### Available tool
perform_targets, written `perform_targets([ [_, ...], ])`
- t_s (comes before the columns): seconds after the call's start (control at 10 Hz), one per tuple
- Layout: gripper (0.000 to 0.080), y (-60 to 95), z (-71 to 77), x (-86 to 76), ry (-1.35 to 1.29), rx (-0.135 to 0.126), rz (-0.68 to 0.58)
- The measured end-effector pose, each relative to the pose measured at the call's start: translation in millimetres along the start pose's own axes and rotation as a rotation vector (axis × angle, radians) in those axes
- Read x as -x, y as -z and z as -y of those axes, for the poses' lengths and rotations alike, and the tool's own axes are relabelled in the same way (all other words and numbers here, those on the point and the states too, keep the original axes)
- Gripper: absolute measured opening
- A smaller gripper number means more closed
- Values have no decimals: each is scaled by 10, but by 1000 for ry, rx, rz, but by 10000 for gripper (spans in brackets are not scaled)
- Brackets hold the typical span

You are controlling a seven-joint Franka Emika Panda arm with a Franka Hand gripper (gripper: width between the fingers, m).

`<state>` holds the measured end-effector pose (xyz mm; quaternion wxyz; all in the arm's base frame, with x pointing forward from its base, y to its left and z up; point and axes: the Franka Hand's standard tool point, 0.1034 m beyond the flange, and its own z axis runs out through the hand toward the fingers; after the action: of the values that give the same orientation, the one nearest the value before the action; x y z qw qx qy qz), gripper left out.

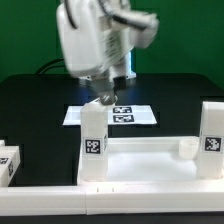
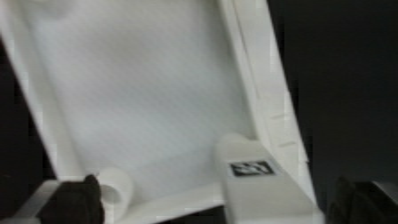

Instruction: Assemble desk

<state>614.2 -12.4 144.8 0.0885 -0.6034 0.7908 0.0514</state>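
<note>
Exterior view: tabletop panel flat on worktop; first leg and second leg upright at its corners, apparently fitted; loose leg awaits; tool hangs wide open above first leg, holding nothing.

Robotics lab bench: white robot arm over matte black table, flat white marker board, plain green backdrop wall.
</note>
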Motion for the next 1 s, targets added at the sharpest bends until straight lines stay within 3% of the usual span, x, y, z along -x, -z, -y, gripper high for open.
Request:
perform_targets([
  [0.4,649,-53,-39,17,14,11,-6],
  [0.5,649,-73,-169,148,36,24,-3],
  [0.6,649,-131,-390,239,51,41,-3],
  [0.7,649,-229,-600,294,75,74,-18],
  [0.8,649,-313,-682,351,87,96,-33],
  [1.0,649,-292,-643,329,86,89,-31],
])
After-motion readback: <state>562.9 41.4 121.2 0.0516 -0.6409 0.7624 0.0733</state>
